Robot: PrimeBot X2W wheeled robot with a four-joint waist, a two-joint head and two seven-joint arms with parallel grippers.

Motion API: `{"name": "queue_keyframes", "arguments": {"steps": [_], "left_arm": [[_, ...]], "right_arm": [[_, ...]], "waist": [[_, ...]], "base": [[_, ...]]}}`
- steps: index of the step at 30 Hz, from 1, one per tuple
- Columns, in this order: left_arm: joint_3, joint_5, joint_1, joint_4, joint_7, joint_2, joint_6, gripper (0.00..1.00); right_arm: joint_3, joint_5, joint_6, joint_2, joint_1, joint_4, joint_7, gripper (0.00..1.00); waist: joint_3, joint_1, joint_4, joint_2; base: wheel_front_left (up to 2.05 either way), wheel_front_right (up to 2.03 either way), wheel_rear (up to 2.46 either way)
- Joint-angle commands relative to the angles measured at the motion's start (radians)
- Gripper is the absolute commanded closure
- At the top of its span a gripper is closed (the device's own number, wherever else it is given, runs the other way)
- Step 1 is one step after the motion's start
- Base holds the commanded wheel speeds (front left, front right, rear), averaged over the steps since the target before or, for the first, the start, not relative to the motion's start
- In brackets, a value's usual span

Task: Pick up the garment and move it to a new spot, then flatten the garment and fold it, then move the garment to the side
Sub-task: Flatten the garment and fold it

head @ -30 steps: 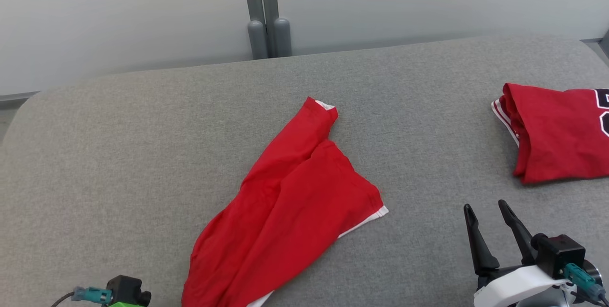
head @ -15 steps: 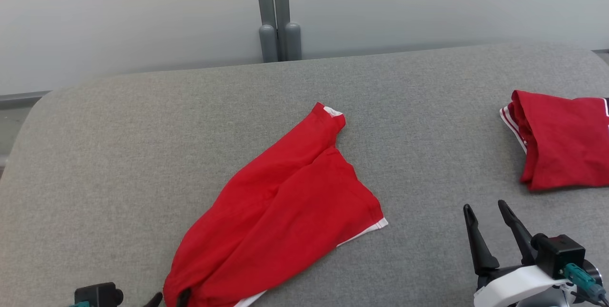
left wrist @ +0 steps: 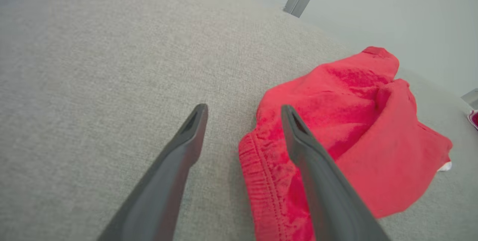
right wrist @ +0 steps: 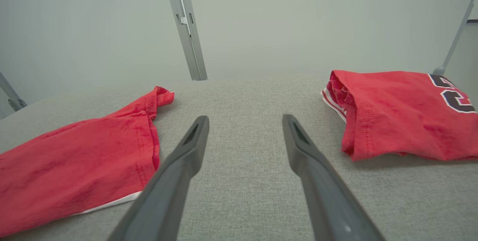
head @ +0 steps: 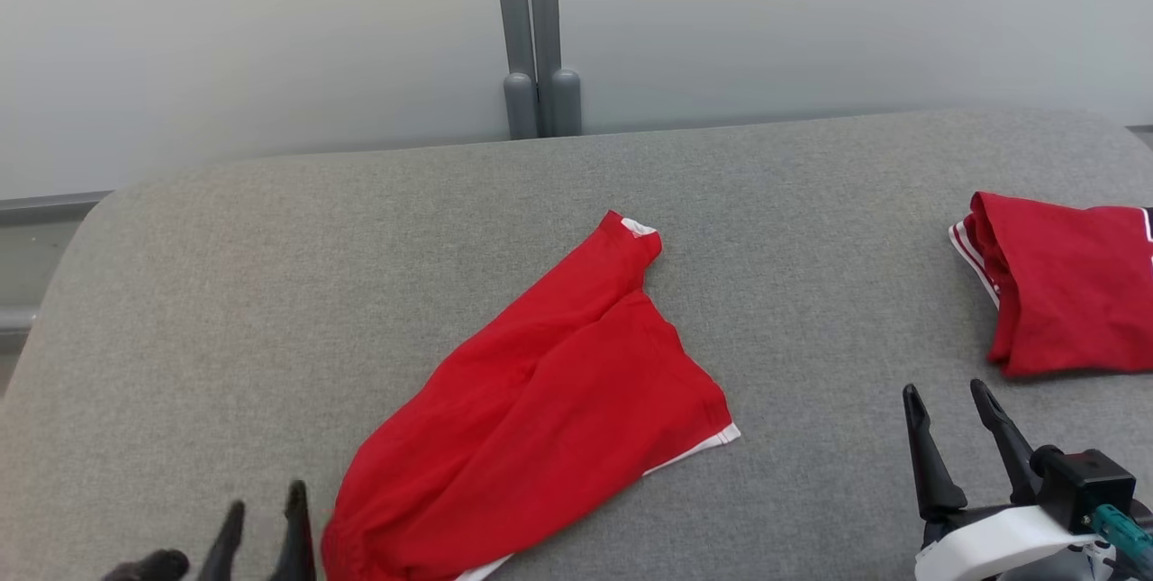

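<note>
Red garment (head: 540, 410): lies loose on the grey padded surface (head: 270, 293), running diagonally from the near left toward the far middle; looks like a pair of shorts; shows white trim at the far tip and along the near-right hem, and a gathered elastic waistband at the near end in the left wrist view.
Left gripper (head: 266, 497): sits at the bottom edge of the head view, just left of the red garment's near end; opened wide, with nothing between the fingers; seen in the left wrist view with one finger (left wrist: 310, 158) in front of the waistband; contact there impossible to tell.
Right gripper (head: 944, 387): hangs at the lower right of the head view, well apart from the red garment, over bare grey fabric; opened wide, gripping nothing.
Folded red jersey (head: 1063, 284): rests at the right edge of the surface, beyond the right gripper; carries white stripes along its left edge and dark, white-outlined lettering, visible in the right wrist view.
Grey padded surface: spans the whole work area; rounds off at the far-left corner.
Metal post (head: 536, 31): rises behind the far edge of the surface, against a pale wall (head: 225, 40).
</note>
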Motion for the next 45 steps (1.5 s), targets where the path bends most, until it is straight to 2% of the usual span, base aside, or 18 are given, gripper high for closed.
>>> {"name": "queue_keyframes", "arguments": {"steps": [1, 4, 7, 12, 18, 29, 41, 45], "left_arm": [[0.068, 0.045, -0.013, -0.03, -0.008, -0.034, -0.006, 0.0], [0.193, 0.171, 0.031, -0.088, -0.006, -0.11, -0.041, 0.0], [0.267, 0.28, 0.062, -0.117, -0.007, -0.168, -0.091, 0.0], [0.352, 0.456, 0.092, -0.139, -0.007, -0.238, -0.153, 0.0], [0.367, 0.598, 0.091, -0.127, -0.007, -0.276, -0.23, 0.0], [0.387, 0.633, 0.073, -0.084, -0.007, -0.298, -0.261, 0.0], [0.375, 0.631, 0.065, -0.072, -0.007, -0.3, -0.262, 0.0], [0.391, 0.611, 0.08, -0.072, -0.007, -0.3, -0.262, 0.0]], "right_arm": [[-0.003, -0.006, 0.0, -0.002, 0.007, -0.008, 0.0, 0.0], [-0.008, -0.01, 0.0, -0.002, 0.012, -0.017, 0.0, 0.0], [-0.012, -0.021, 0.0, -0.004, 0.016, -0.027, 0.0, 0.0], [-0.017, -0.043, 0.0, -0.005, 0.025, -0.068, 0.0, 0.0], [-0.019, -0.065, 0.0, 0.011, 0.03, -0.087, 0.0, 0.0], [-0.004, -0.085, 0.0, 0.024, 0.015, -0.063, 0.0, 0.0], [0.006, -0.081, 0.0, 0.022, 0.009, -0.058, 0.0, 0.0], [0.044, -0.073, 0.0, 0.018, 0.001, -0.055, 0.0, 0.0]], "waist": [[-0.003, 0.0, 0.003, 0.0], [-0.007, 0.0, 0.003, 0.0], [-0.013, 0.0, 0.003, 0.0], [-0.021, 0.0, 0.003, 0.0], [-0.023, 0.0, 0.001, 0.0], [-0.017, 0.0, -0.014, 0.0], [-0.016, 0.0, -0.006, 0.0], [-0.013, 0.0, -0.002, 0.0]], "base": [[0.0, 0.0, 0.0], [0.0, 0.0, 0.0], [0.0, 0.0, 0.0], [0.0, 0.0, 0.0], [0.0, 0.0, 0.0], [0.0, 0.0, 0.0], [0.0, 0.0, 0.0], [0.0, 0.0, 0.0]]}}
